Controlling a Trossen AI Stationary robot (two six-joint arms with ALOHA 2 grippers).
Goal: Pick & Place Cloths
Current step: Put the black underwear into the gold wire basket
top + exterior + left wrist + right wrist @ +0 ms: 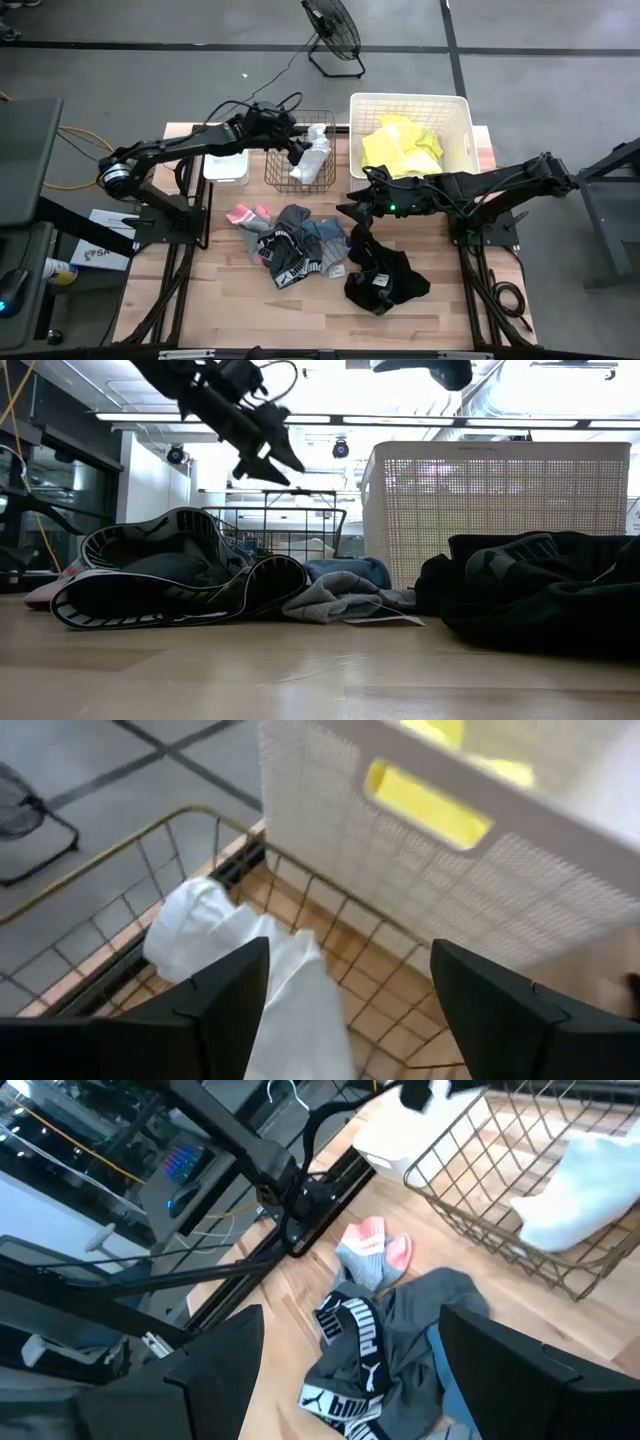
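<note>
Over the copper wire basket (300,152), at about eleven o'clock from the counter's (200,300) middle in the high view, the left gripper (296,150) hangs with its jaws apart, and a white cloth (312,158) lies in the basket beneath it, seemingly just dropped there as a sorted piece. At one o'clock the white tub (458,120) holds the neon-yellow cloth (400,148), so colours look to be kept apart. The right gripper (352,214) is open near the middle, between the mixed pile (295,245) at six o'clock and the black cloth (385,280) at five, likely poised for the next pick. A small white tub (226,166) sits at ten o'clock.

Level with the counter, the low view shows the left gripper (262,445) raised clear of the basket (280,530), while the pile (180,580) and black cloth (540,590) remain unsorted.

Left wrist view: spread fingers (225,1000) frame the white cloth (240,950) on the basket floor, free of any grip.

Right wrist view: parted fingers (215,1360) bracket the black cloth with white print (350,1350) and pink-red pieces (375,1248), a sensible next target.
</note>
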